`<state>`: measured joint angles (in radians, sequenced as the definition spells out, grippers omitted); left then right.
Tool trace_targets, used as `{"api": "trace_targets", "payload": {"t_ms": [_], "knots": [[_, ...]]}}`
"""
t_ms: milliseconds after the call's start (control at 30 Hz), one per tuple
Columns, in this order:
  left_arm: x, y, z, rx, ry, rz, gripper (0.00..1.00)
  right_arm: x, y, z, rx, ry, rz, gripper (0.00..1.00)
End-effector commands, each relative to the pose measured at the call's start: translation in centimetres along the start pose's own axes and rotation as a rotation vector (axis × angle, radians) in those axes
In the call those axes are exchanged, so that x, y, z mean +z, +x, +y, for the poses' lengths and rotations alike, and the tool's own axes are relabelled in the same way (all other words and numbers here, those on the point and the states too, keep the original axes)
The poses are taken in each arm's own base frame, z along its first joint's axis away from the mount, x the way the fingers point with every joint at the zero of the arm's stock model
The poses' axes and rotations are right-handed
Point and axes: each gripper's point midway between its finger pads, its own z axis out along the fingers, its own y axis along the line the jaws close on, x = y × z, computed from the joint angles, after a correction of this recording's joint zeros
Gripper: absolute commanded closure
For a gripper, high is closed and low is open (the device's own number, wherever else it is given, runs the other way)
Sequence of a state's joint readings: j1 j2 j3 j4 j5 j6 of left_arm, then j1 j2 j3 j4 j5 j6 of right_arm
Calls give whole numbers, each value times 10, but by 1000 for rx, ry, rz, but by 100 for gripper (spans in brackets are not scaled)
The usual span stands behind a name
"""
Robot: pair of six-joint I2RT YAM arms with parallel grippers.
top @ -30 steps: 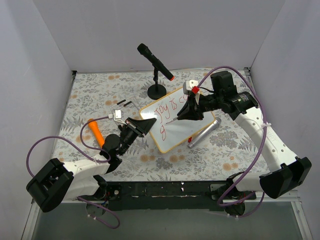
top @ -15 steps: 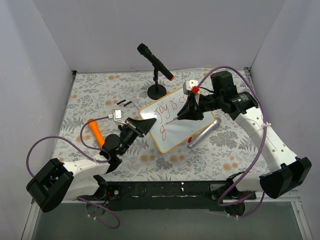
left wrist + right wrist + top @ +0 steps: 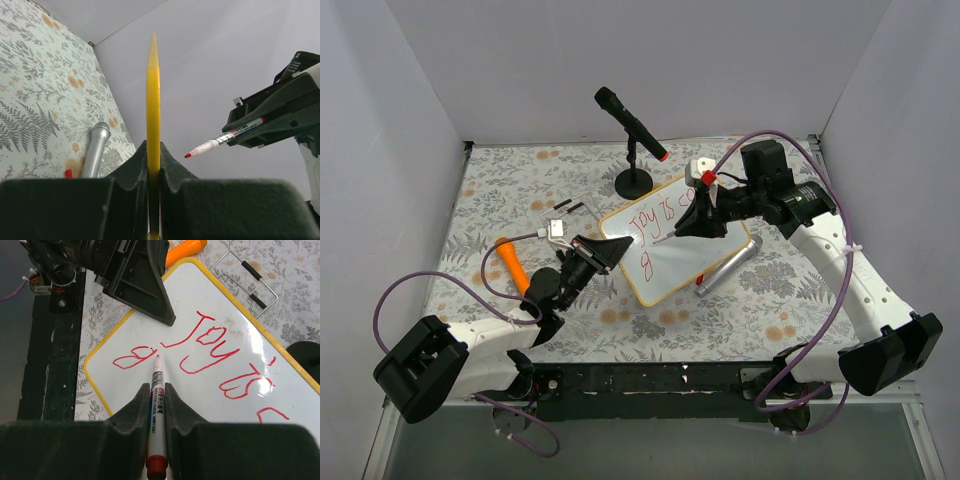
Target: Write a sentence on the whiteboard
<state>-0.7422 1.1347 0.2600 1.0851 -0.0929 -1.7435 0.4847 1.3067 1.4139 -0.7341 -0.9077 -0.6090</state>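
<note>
Marker (image 3: 157, 371) tight in right pincer (image 3: 156, 390), whiteboard (image 3: 153, 95) edge tight in left pincer (image 3: 153, 150); sentence (image 3: 220, 360) clearest from right wrist.

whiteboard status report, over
Left gripper shut on whiteboard edge. Right gripper shut on marker, tip near sentence, second line. Silver microphone beside board, not blocking.

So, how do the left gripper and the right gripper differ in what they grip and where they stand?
The left gripper is shut on the yellow edge of the whiteboard; the right gripper is shut on a red marker. The left gripper sits at the board's left edge, the right gripper above its face, with the marker tip near the red writing. Both have their jaws closed on something thin.
</note>
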Motion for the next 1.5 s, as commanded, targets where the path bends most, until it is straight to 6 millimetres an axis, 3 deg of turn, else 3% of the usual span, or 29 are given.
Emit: {"api": "trace_targets", "payload": {"t_ms": [0, 800, 1033, 1267, 1467], "knots": [[9, -26, -57, -60, 175, -87, 100, -2, -22, -6, -52, 19, -24, 99], [12, -26, -61, -64, 193, -83, 100, 17, 5, -25, 23, 107, 55, 99], [11, -27, -61, -64, 193, -88, 100, 14, 12, -20, 22, 107, 70, 99], [10, -26, -57, -67, 183, -90, 100, 10, -3, -3, -14, 39, 20, 99], [11, -27, -58, -65, 184, -93, 100, 14, 9, 1, 8, 24, 33, 99]]}}
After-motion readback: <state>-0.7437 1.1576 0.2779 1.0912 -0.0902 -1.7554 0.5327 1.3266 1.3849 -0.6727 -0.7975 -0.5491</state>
